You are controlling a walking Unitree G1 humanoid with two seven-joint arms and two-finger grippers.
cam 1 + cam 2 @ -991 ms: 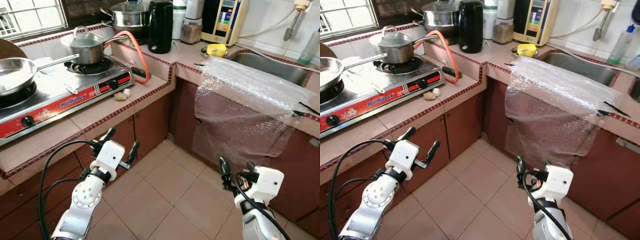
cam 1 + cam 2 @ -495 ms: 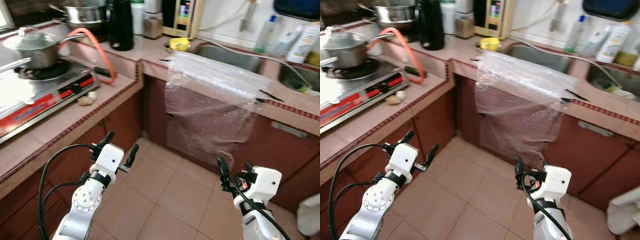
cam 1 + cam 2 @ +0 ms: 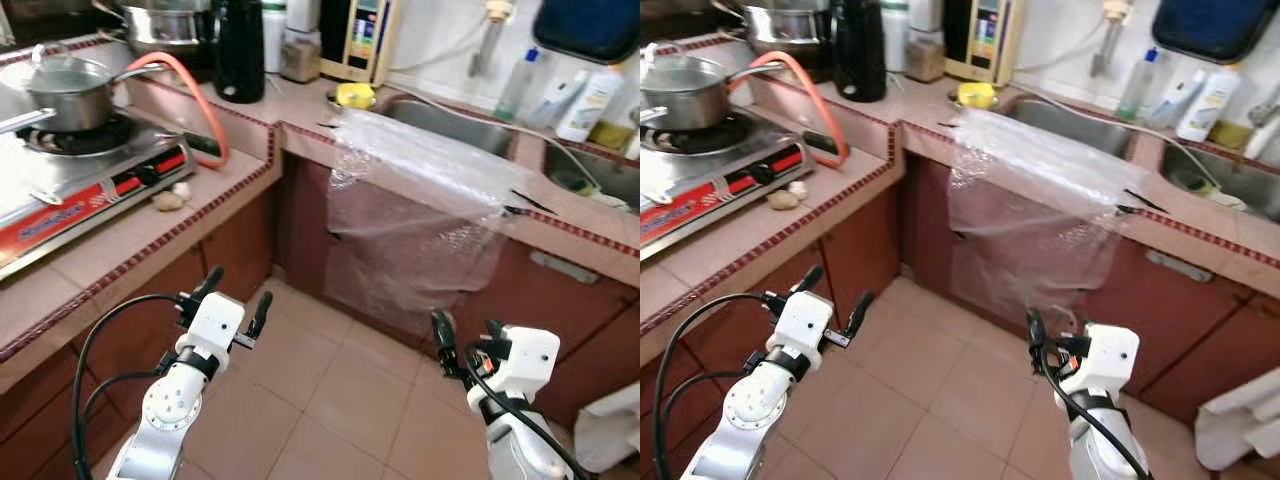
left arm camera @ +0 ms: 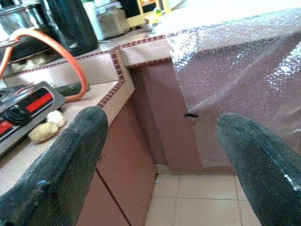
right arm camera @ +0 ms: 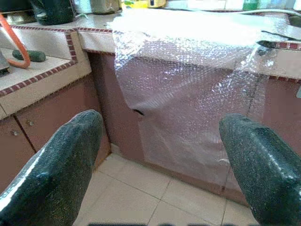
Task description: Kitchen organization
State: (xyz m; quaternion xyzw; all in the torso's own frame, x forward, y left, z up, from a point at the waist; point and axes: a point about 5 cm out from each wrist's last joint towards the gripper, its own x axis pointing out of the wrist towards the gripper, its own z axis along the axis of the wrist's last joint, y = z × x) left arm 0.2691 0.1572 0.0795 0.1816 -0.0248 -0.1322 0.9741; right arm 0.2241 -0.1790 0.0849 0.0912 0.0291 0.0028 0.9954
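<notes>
A sheet of clear bubble wrap [image 3: 420, 200] lies over the counter edge in front of the steel sink [image 3: 450, 112] and hangs down the brown cabinet front. My left gripper [image 3: 240, 288] is open and empty, held low over the tiled floor beside the stove counter. My right gripper [image 3: 465, 325] is also open and empty, low in front of the hanging bubble wrap and apart from it. The right wrist view looks between its black fingers [image 5: 51, 174] at the wrap [image 5: 197, 94]. The left wrist view has the wrap [image 4: 244, 70] beyond its fingers [image 4: 61, 165].
A red gas stove [image 3: 90, 190] with a lidded pot [image 3: 60, 85] stands on the left counter, with an orange hose [image 3: 200, 100] and two small pale lumps [image 3: 172, 197] beside it. A black jug [image 3: 240, 50], a yellow item [image 3: 352, 95] and bottles [image 3: 580, 100] line the back. Something white [image 3: 610, 430] sits low right.
The camera has swung to the right, so the stove slid left and a second sink and bottles came into view. Both grippers stay open at the same height.
</notes>
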